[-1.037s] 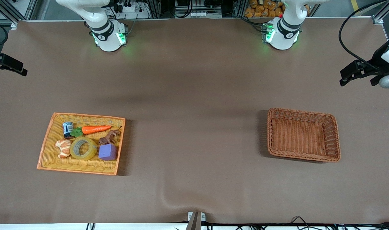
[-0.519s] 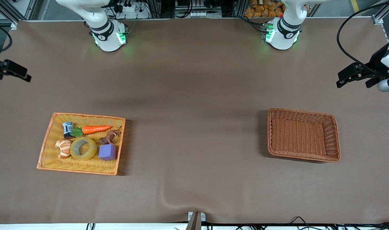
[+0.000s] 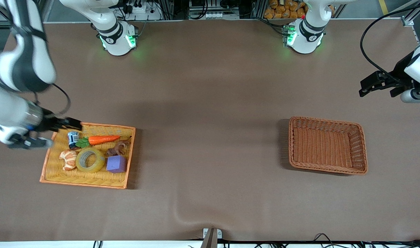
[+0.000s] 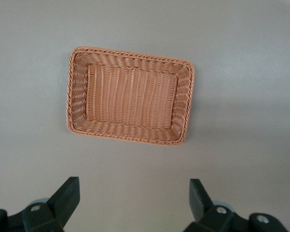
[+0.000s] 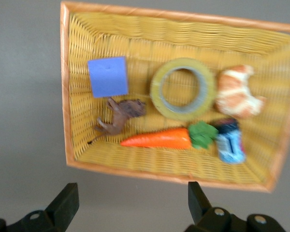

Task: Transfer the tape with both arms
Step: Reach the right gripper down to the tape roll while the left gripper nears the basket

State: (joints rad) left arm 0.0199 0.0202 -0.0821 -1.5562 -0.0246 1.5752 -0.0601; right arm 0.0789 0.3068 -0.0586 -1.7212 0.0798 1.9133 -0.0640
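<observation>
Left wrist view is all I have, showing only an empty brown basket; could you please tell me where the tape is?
Observer: The tape lies flat in the yellow tray toward the right arm's end, between a croissant and a purple block.
Operator: Thanks. Is the right gripper on it?
Observer: No. The right gripper is open over the tray's rim, beside a blue can.
Operator: And my left gripper?
Observer: The left gripper is open over the table, not over the brown basket.

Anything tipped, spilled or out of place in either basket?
Nothing stands out. The tape lies flat in the yellow basket between the croissant and purple block; the brown basket holds nothing.
</observation>
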